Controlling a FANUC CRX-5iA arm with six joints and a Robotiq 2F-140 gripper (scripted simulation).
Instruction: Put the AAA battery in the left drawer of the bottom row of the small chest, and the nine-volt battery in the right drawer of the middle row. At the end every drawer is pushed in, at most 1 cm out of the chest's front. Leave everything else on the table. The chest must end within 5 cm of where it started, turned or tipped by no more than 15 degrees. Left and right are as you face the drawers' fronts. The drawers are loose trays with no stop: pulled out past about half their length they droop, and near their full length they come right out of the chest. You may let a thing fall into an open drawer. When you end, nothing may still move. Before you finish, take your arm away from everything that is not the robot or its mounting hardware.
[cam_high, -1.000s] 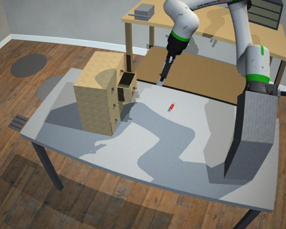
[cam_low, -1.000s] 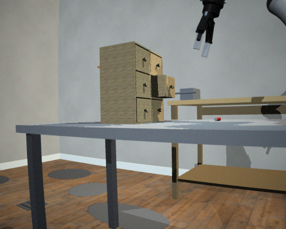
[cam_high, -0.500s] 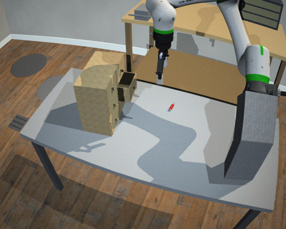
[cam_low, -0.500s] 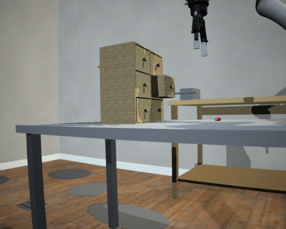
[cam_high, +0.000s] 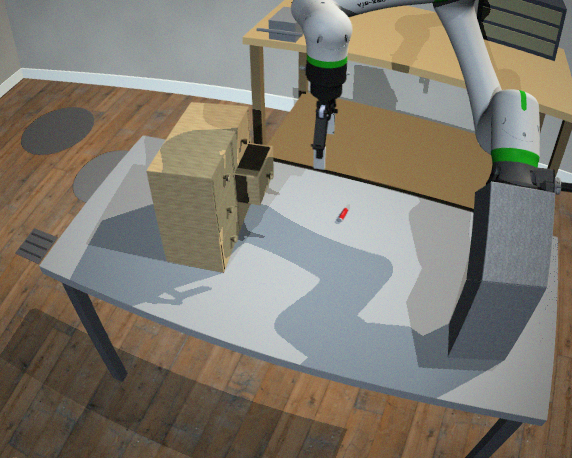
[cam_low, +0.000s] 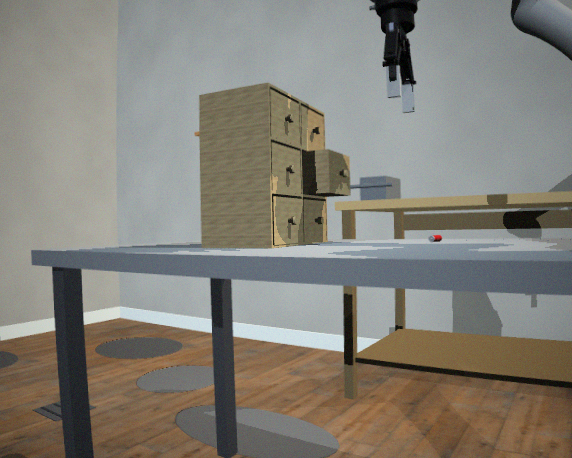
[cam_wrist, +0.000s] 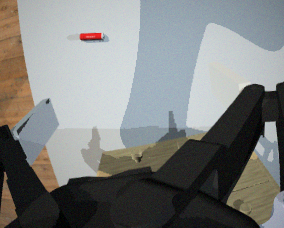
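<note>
The wooden chest (cam_high: 200, 190) stands on the left of the grey table, its drawer fronts facing the arm. The right drawer of the middle row (cam_high: 254, 165) is pulled partly out; it also shows in the exterior view (cam_low: 327, 172). Its inside is dark and I cannot tell what lies in it. The other drawers look pushed in. The red AAA battery (cam_high: 342, 214) lies flat mid-table, also in the wrist view (cam_wrist: 91, 36). No nine-volt battery is in sight. My gripper (cam_low: 401, 97) is open and empty, pointing down, high above the table and apart from the open drawer.
The arm's grey pedestal block (cam_high: 510, 250) stands at the table's right end. A wooden side table (cam_high: 400, 45) stands behind, with a grey box (cam_high: 285, 25) and a dark shelf unit (cam_high: 525, 25) on it.
</note>
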